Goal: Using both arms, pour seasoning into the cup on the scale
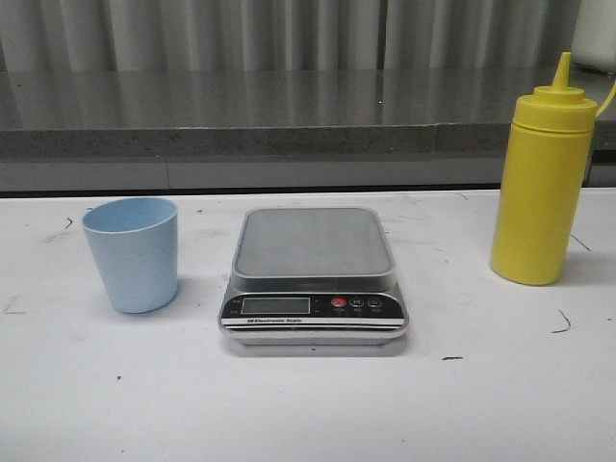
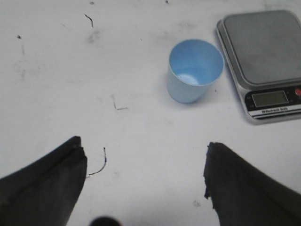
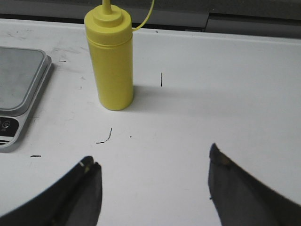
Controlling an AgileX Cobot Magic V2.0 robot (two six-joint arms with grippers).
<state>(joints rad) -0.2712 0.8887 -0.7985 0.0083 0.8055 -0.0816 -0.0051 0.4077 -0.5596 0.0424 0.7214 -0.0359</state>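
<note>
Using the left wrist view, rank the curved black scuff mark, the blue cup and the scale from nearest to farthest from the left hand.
1. Curved black scuff mark on the table, beside a finger.
2. Light blue plastic cup, farther out.
3. Silver digital scale, beyond the cup.

White scuffed table [image 1: 308,414], grey stone ledge [image 1: 241,111], corrugated metal wall [image 1: 289,34]

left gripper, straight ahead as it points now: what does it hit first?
Probably the cup, slightly off-centre toward the scale. Left gripper is open, with only bare table between; depth is unclear.
</note>
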